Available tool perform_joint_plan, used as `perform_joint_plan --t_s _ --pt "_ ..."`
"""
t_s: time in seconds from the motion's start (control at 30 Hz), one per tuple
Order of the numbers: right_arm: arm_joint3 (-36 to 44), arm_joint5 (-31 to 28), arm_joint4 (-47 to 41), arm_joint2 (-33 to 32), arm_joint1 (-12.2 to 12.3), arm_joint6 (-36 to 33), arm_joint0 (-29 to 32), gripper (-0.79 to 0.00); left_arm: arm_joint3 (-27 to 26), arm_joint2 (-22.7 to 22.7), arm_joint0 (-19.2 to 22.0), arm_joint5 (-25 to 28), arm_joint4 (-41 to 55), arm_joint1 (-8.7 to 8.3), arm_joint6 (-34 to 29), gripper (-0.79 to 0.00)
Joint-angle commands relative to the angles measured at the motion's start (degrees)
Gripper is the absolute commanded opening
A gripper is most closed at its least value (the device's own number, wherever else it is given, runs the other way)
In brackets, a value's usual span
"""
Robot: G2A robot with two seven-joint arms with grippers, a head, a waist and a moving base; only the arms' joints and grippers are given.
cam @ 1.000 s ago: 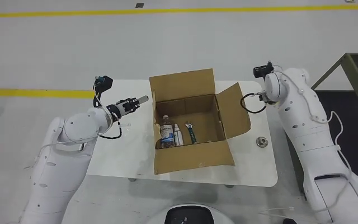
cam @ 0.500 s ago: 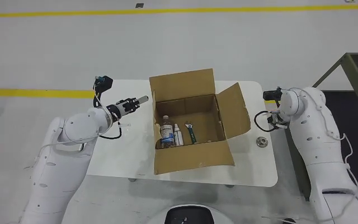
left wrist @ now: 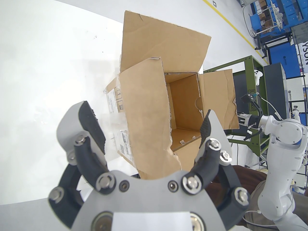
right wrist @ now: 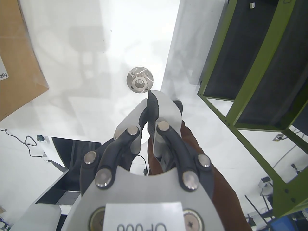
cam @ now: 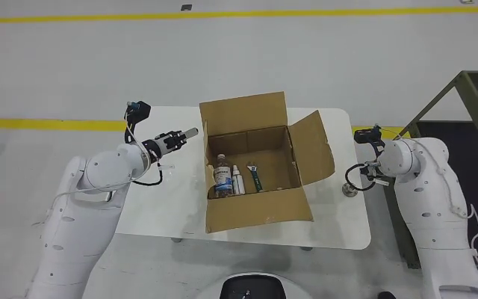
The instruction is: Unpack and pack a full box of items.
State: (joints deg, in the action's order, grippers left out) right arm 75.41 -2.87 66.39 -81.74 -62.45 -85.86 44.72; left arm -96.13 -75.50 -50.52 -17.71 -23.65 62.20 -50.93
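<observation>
**Flange [cam: 349, 189] out on the desk [cam: 172, 202], three items left in the box [cam: 258, 213]**

So my read: unpacking was only partly done. A bottle [cam: 222, 179], a small white bottle [cam: 237, 180] and a wrench [cam: 255, 179] lay side by side on the box floor. The metal flange sat flat on the desk, hub up, off the box's right side and apart from the opened right flap.

The right end effector [right wrist: 149, 102] hung off that same side of the box, fingers pressed together with nothing between them. The flange lay just past its tips, near but not touching, and a bit lower.

If the flange was the piece in play, I'd say do it like this:
- spread the fingers first
- come straight down over the hub
- pinch across the hub or the rim, not the flat face. It's smooth metal, so I'd expect it to skate on that slick desk
- keep the wrist off the right flap

The left end effector [left wrist: 148, 114] sat on the box's left side, close to the upright left flap. Its fingers were wide apart and empty, so it was probably the better pick for the items inside.
</observation>
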Motion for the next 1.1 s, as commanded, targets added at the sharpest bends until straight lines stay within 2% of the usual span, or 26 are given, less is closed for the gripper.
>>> perform_joint_plan --t_s 0.0,0.33,0.37,0.4,0.47,0.5,0.53,0.67,0.87,1.07 --pt "0.0 0.0 0.0 0.0 0.0 0.0 0.0 -0.785 0.0 0.0 0.0 0.0 0.0 0.0 0.0 0.0" --pt "-4.3 0.0 0.8 4.2 -0.5 4.2 2.7 -0.785 0.0 0.0 0.0 0.0 0.0 0.0 0.0 0.0" --pt "-4.6 -0.1 0.7 4.3 -0.6 4.6 2.6 -0.736 0.0 0.0 0.0 0.0 0.0 0.0 0.0 0.0" --pt "-4.9 -0.4 0.5 4.5 -0.6 4.8 2.6 -0.64 0.0 0.0 0.0 0.0 0.0 0.0 0.0 0.0" --pt "-5.5 -0.5 0.6 4.7 -0.6 5.1 2.3 -0.573 0.0 0.0 0.0 0.0 0.0 0.0 0.0 0.0" --pt "-5.8 -0.6 0.6 4.8 -0.6 5.3 2.0 -0.502 0.0 0.0 0.0 0.0 0.0 0.0 0.0 0.0" --pt "-6.2 -0.7 0.6 4.9 -0.6 5.5 1.8 -0.483 0.0 0.0 0.0 0.0 0.0 0.0 0.0 0.0" --pt "-8.1 -1.0 -0.1 5.4 -0.7 6.9 0.8 -0.453 0.0 0.0 0.0 0.0 0.0 0.0 0.0 0.0" --pt "-11.5 -0.5 0.8 7.0 -1.0 8.7 -0.7 -0.483 0.0 0.0 0.0 0.0 0.0 0.0 0.0 0.0" --pt "-13.8 -0.8 0.7 8.1 -1.3 9.7 -1.5 -0.477 0.0 0.0 0.0 0.0 0.0 0.0 0.0 0.0"
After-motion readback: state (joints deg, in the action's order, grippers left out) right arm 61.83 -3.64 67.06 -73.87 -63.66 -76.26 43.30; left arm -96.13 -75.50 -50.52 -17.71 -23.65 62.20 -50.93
